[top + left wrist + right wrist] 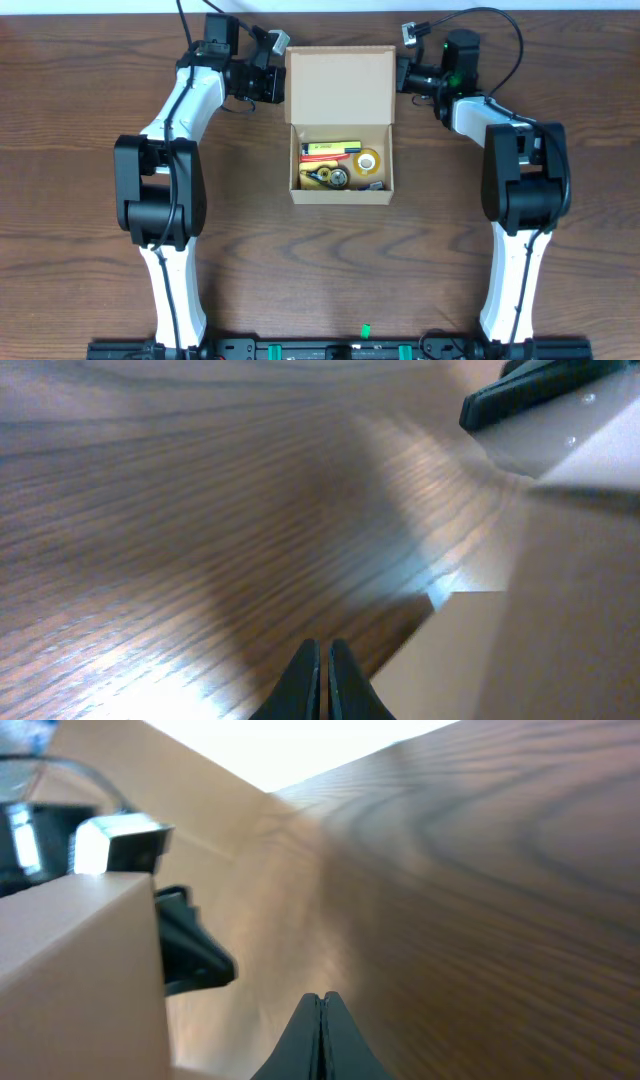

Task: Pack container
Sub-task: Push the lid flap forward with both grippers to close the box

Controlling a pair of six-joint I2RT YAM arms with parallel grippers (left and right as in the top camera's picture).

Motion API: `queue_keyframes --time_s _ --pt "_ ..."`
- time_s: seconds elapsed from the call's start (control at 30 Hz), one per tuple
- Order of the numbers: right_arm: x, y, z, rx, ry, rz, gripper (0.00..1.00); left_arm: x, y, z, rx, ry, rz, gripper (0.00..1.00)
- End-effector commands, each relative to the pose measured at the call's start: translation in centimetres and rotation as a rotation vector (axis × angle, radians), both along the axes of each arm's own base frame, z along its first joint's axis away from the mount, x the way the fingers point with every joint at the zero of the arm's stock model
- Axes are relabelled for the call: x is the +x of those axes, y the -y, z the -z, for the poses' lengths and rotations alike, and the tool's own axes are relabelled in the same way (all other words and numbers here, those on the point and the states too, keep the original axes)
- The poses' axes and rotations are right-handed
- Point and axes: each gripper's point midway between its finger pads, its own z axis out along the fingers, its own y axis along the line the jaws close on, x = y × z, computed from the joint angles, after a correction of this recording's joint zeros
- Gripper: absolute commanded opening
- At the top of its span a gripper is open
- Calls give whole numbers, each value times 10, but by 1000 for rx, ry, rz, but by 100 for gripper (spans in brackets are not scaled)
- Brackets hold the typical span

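Packing looks done, so the step in hand is closing the lid.

- Left pincer (279, 82): fingers pressed together, holding nothing. It sits at the 9 o'clock edge of the open flap lid (340, 85), low over the tabletop (80, 100). The left wrist view shows cardboard just beside the tips. I can't tell whether they touch it.
- Container (340, 196): the tan cardboard box sits mid-tabletop between the two arms. Its flap is hinged at the 12 o'clock side and stands open, tilted up off the table. Inside are a tape roll (368, 162) toward 3 o'clock, a yellow-and-red stick-shaped item (330, 150) along the back, and some small dark bits toward 6 o'clock that are too small to name.
- Right pincer (401, 76): also pressed together and empty, at the 3 o'clock edge of the flap, mirroring the left.

Next move, my read: get the closed tips under the flap edges from both sides, lift it, and swing it over toward 6 o'clock. The arms need to move together — uneven push would likely skew the flap or slide the light box. The flap then needs pressing down to seat.
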Motion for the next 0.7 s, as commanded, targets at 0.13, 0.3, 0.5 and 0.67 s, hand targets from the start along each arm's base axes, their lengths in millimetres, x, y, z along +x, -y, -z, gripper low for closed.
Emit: queue_keyframes --time_s 0.13,0.3,0.5,0.67 --pt "-5 18 -25 82 27 -73 1 1 -11 -46 -90 55 4 6" --pt "-16 18 -43 123 78 -159 1 -1 -11 -73 -91 120 12 6" --pt "-42 6 -64 154 142 -318 2 -5 -11 -102 -83 209 36 6" --pt "-59 -2 -73 156 165 -414 1 -7 -11 -110 -84 226 40 6"
